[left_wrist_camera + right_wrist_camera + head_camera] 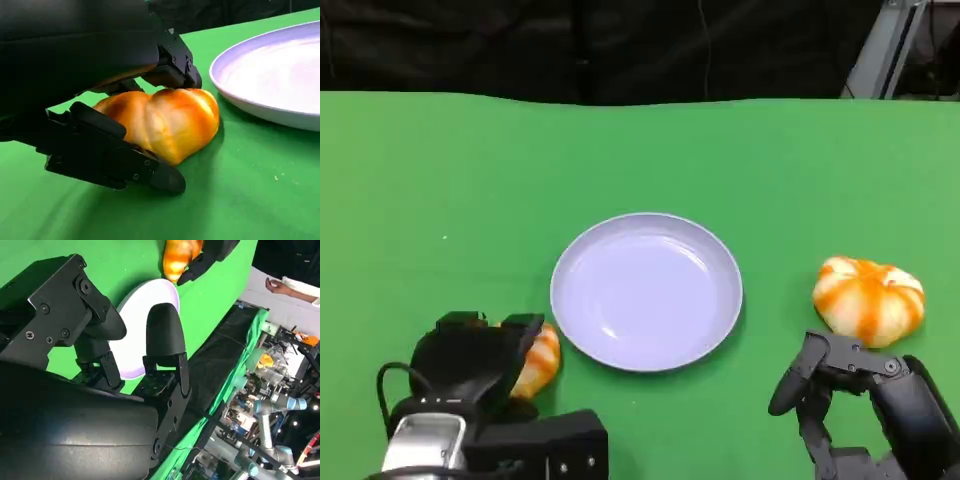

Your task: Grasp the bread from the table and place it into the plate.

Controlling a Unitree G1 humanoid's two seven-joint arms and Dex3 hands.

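Observation:
A golden-brown bread roll (541,361) lies on the green table just left of the lilac plate (645,225). My left hand (470,358) sits over it. In the left wrist view the black fingers (172,70) are on one side of the bread (165,122) and a finger (115,157) is on its other side, and the hand is closing around it while it rests on the cloth. The plate rim (260,107) is close beside it. My right hand (855,395) is at the front right, fingers (165,340) apart and holding nothing.
A round orange-and-white bun (868,298) lies right of the plate, just beyond my right hand. The green cloth (470,180) ends at a dark backdrop at the far edge. A person's hand (280,287) and lab equipment show beyond the table in the right wrist view.

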